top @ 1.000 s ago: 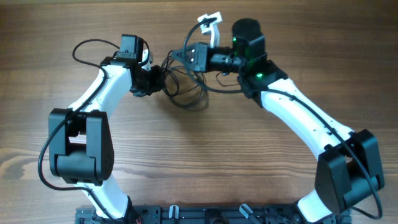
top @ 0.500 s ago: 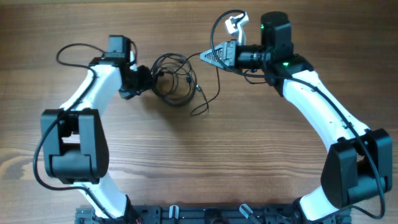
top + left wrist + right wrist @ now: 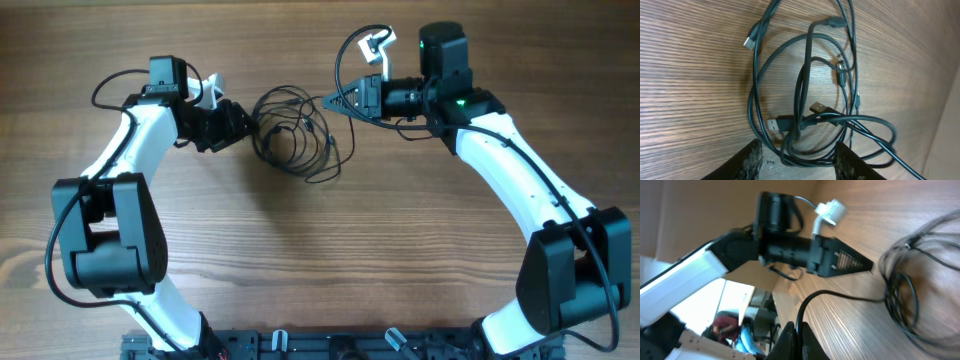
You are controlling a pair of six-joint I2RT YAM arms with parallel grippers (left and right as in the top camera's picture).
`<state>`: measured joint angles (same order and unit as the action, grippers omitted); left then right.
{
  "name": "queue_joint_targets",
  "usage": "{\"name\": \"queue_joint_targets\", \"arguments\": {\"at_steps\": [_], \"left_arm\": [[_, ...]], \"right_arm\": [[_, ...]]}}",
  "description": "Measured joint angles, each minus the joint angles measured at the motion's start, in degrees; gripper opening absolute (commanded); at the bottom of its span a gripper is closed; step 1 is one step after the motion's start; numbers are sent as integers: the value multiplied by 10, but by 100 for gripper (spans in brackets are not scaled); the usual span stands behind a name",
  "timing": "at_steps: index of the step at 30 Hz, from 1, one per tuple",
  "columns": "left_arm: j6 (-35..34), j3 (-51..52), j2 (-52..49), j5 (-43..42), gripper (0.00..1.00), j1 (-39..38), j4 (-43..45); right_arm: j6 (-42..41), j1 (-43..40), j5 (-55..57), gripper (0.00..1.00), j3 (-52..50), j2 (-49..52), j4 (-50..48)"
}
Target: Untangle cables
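Upper centre, wide left end effector [image 3: 797, 152] straddles thin black tangled cables [image 3: 292, 130]; right end effector [image 3: 796, 336] pinches one strand.

The bench [image 3: 330, 260] was brown wood, its grain running side to side. On it, toward the far edge, the cables [image 3: 295, 135] lay as a loose heap of overlapping thin black loops, one loop spreading out to the near right. A silver-tipped plug [image 3: 749, 41] rested flat on the wood at the heap's edge, and a dark plug [image 3: 819, 107] lay over crossing strands.
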<state>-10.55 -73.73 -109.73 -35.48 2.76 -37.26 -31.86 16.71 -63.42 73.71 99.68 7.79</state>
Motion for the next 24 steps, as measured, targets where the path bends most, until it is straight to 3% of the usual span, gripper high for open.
{"name": "queue_joint_targets", "arguments": {"at_steps": [2,4,8,11,18,24], "left_arm": [[1,0,0,-6,39,-5,0],[4,1,0,-4,39,-17,2],[2,1,-14,11,50,-38,15],[-2,2,-24,14,50,-48,18],[-6,3,-28,28,15,-76,33],[-53,3,-48,117,8,-101,51]], "right_arm": [[-2,0,-7,4,0,0,-11],[-16,0,-11,4,0,0,-20],[-57,0,-11,4,0,0,-38],[-83,0,-11,4,0,0,-40],[-125,-1,-11,4,0,0,-52],[-136,-3,-14,4,0,0,-53]]}}
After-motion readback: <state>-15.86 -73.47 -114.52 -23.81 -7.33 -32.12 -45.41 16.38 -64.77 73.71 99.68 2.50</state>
